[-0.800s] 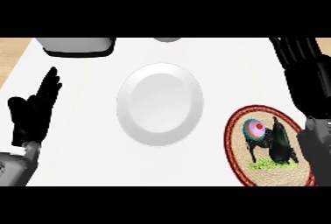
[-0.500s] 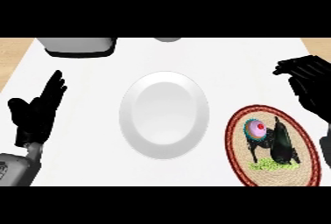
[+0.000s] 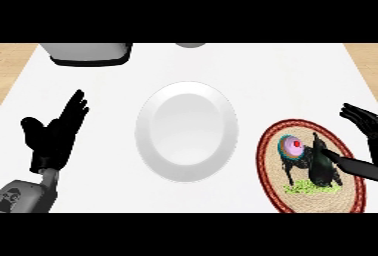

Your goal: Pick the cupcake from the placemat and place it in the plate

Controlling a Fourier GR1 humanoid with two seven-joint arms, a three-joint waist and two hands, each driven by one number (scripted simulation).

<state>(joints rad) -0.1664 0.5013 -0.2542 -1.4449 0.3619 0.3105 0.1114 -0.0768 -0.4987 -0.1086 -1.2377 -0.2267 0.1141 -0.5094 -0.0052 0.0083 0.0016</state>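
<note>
The cupcake (image 3: 293, 147), with pink icing and a red dot on top, stands on the left part of a round woven placemat (image 3: 336, 197) with a red rim and a dark animal print. A white plate (image 3: 188, 132) lies bare at the counter's middle, left of the mat. My right hand (image 3: 360, 119) comes in at the right edge, open. Its fingers spread above the mat's far right side, and its thumb (image 3: 348, 164) stretches over the mat just right of the cupcake. My left hand (image 3: 55, 132) rests open at the left, fingers up.
A grey container (image 3: 88, 52) sits at the far left of the counter, and a small grey object (image 3: 190, 45) shows at the far middle edge. Wooden floor (image 3: 13, 60) shows beyond the counter's left and right edges.
My right hand has come down from the far right corner to the placemat, and its thumb now lies beside the cupcake. The left hand has hardly moved.
</note>
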